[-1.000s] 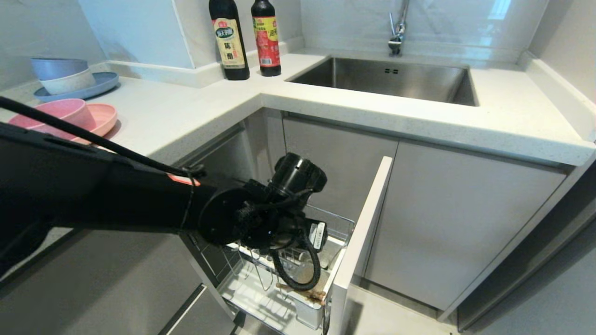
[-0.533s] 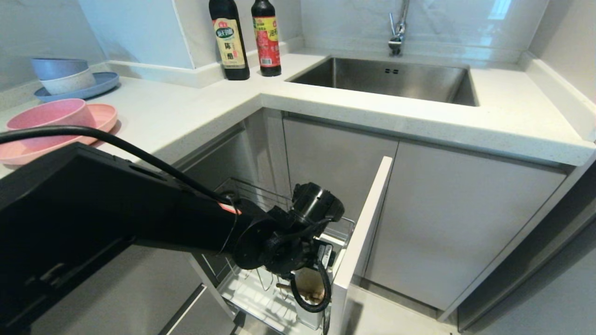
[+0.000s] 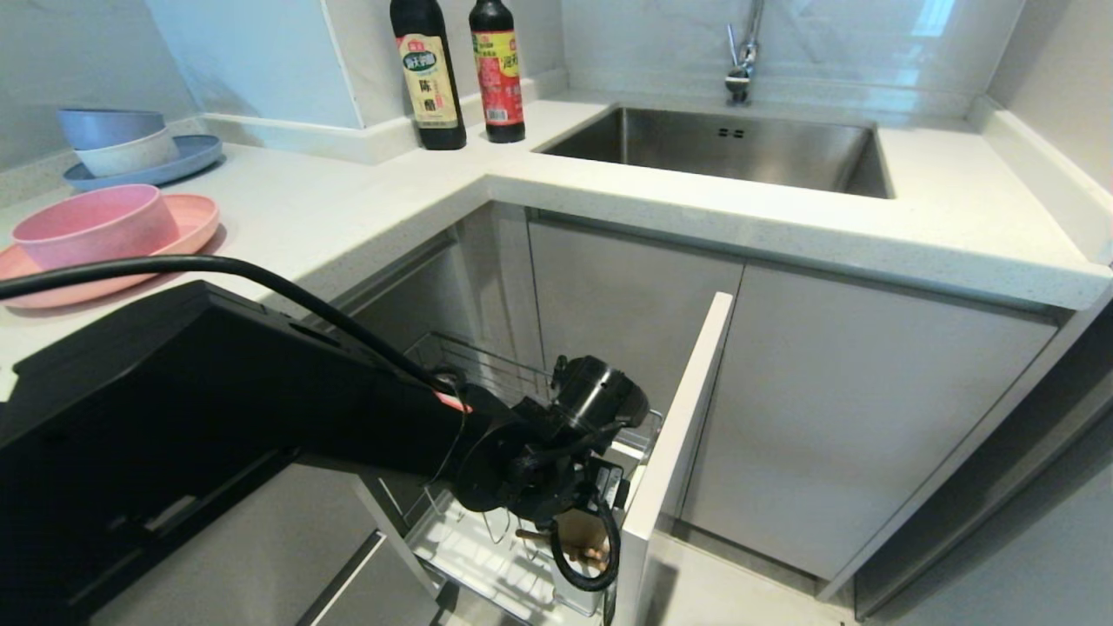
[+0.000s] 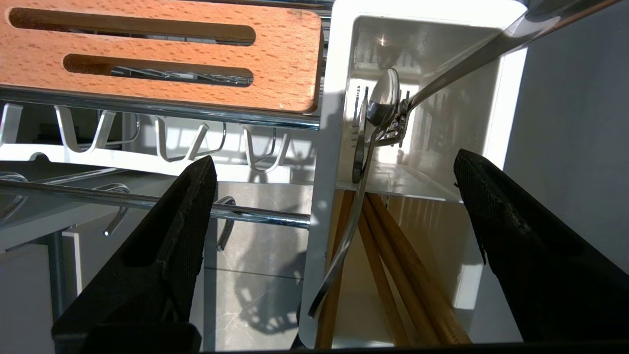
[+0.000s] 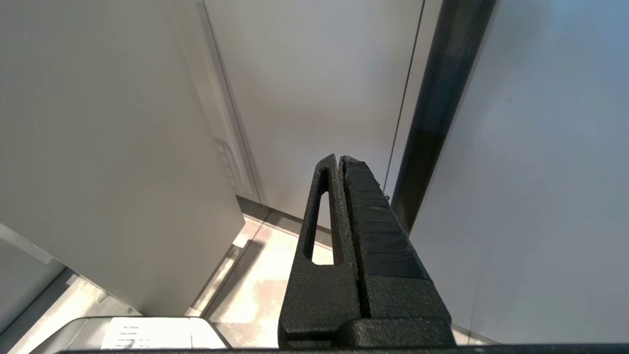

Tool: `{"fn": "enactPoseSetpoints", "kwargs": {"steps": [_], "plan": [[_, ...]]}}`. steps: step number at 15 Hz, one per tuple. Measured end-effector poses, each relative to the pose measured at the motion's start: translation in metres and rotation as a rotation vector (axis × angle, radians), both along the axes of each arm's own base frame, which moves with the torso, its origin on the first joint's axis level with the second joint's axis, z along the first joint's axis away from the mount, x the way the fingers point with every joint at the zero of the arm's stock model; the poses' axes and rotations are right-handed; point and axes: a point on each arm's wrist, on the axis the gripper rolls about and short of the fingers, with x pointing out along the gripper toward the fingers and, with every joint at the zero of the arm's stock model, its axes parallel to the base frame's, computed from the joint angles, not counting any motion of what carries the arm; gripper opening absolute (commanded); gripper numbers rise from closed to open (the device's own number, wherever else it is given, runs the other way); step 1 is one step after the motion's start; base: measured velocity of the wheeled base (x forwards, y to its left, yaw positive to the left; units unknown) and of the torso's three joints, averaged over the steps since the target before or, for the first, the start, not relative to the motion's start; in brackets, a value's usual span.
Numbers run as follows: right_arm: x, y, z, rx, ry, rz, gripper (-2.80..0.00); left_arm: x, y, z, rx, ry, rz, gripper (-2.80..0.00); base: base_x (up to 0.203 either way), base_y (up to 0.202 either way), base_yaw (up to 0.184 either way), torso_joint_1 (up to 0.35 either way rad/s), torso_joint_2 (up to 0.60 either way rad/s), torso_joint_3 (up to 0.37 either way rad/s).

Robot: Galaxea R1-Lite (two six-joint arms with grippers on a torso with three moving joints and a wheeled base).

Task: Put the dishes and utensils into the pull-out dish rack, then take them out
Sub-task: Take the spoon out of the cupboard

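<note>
Over on the left counter the pink plate (image 3: 187, 228) and pink bowl (image 3: 91, 226) sit stacked, while the left gripper (image 4: 334, 221), jaws spread wide and holding nothing, hangs over the white utensil cup (image 4: 329, 147) of the pull-out dish rack (image 3: 487, 539), where the chopsticks (image 4: 393, 275) and spoon (image 4: 366, 147) already stand. I'd judge this the unloading stage: next it must dip and pinch a utensil. Compared with a second ago the arm has sunk lower into the rack and its jaws have widened; the right gripper (image 5: 339, 169), pressed together, is parked well above the floor.
</note>
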Motion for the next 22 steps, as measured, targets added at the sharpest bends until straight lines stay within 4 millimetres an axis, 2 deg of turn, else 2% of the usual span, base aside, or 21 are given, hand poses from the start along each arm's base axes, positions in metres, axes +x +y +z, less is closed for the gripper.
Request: {"fn": "enactPoseSetpoints", "kwargs": {"steps": [3, 4, 19, 22], "plan": [[0.000, 0.000, 0.000, 0.000, 0.000, 0.000, -2.80, 0.000, 0.000, -0.002, 0.008, -0.003, 0.006, 0.00, 0.000, 0.000, 0.000, 0.000, 0.00, 0.000], [0.000, 0.000, 0.000, 0.000, 0.000, 0.000, -2.80, 0.001, 0.000, -0.002, 0.009, -0.003, 0.006, -2.80, 0.000, 0.000, 0.000, 0.000, 0.00, 0.000], [0.000, 0.000, 0.000, 0.000, 0.000, 0.000, -2.80, 0.004, -0.003, -0.004, 0.010, -0.035, 0.034, -2.80, 0.000, 0.000, 0.000, 0.000, 0.00, 0.000], [0.000, 0.000, 0.000, 0.000, 0.000, 0.001, -2.80, 0.002, -0.001, 0.010, -0.002, -0.065, 0.045, -2.80, 0.000, 0.000, 0.000, 0.000, 0.00, 0.000]]}}
